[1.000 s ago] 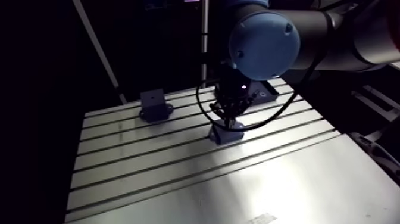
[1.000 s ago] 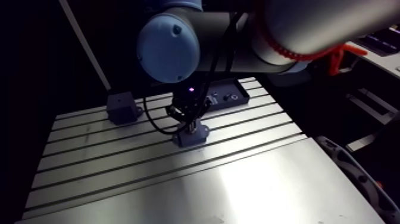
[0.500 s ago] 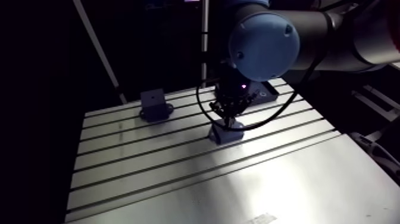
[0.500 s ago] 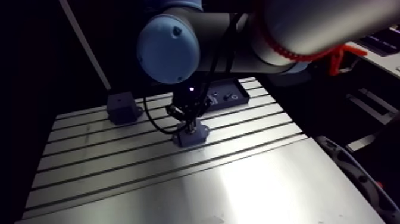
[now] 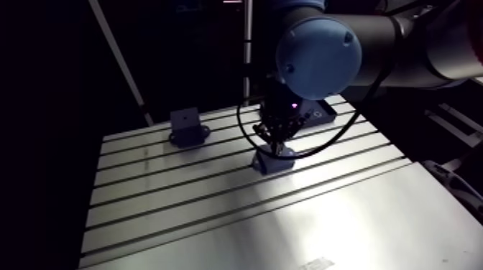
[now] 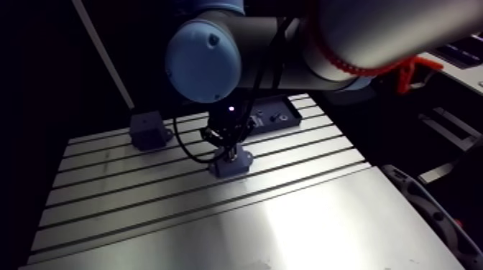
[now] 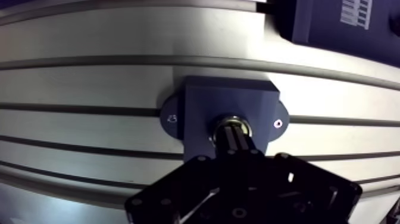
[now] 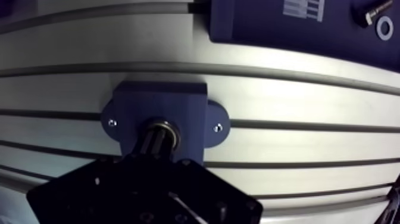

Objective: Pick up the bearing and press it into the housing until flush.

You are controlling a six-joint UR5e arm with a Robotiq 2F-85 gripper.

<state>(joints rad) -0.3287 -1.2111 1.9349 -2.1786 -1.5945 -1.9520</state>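
The arm view is dim, with pale glare on the near table. In the wrist view the table is unevenly lit, its slots bowed, the gripper dark.

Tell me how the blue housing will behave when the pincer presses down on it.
The housing probably won't slide: its flanges show screws and it sits flat on the table. It looks like a stiff solid block, so little flex. Low and broad, it seems unlikely to tip.
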